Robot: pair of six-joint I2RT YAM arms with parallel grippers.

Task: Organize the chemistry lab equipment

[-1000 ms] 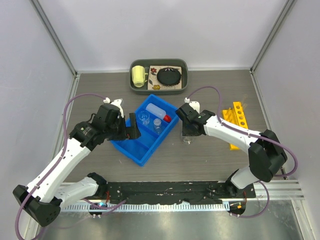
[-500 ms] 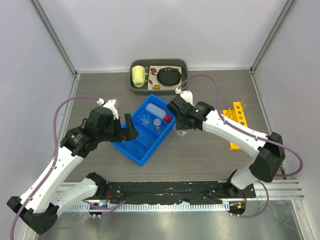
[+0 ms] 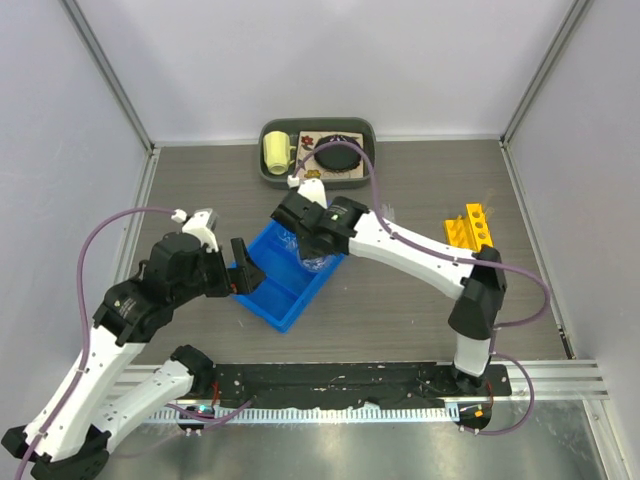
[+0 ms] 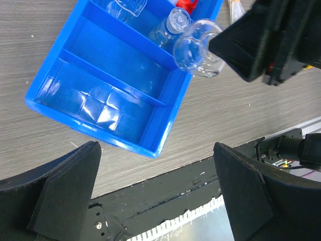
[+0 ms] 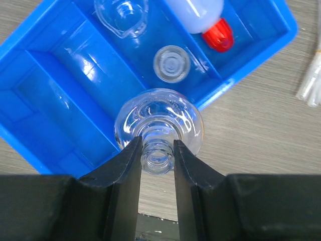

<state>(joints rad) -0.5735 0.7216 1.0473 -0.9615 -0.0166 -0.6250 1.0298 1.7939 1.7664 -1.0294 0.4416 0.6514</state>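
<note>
Left jaws wide apart, right jaws pinched.

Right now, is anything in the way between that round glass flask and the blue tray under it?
Nothing visible. The flask, held by the right gripper, hangs over the edge of the blue tray. A squeeze bottle sits in one compartment, a beaker and small bottle in the next; the one beside it is bare.

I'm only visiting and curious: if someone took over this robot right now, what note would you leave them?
Left gripper: open, holding nothing, just left of the blue bin.
Right gripper: shut on the neck of the round flask, above the bin's edge.
Done: beaker and small clear bottle are in one bin compartment, squeeze bottle in another.
Left: place the flask; thin tubes lie on the table, yellow rack stands at the right.
</note>
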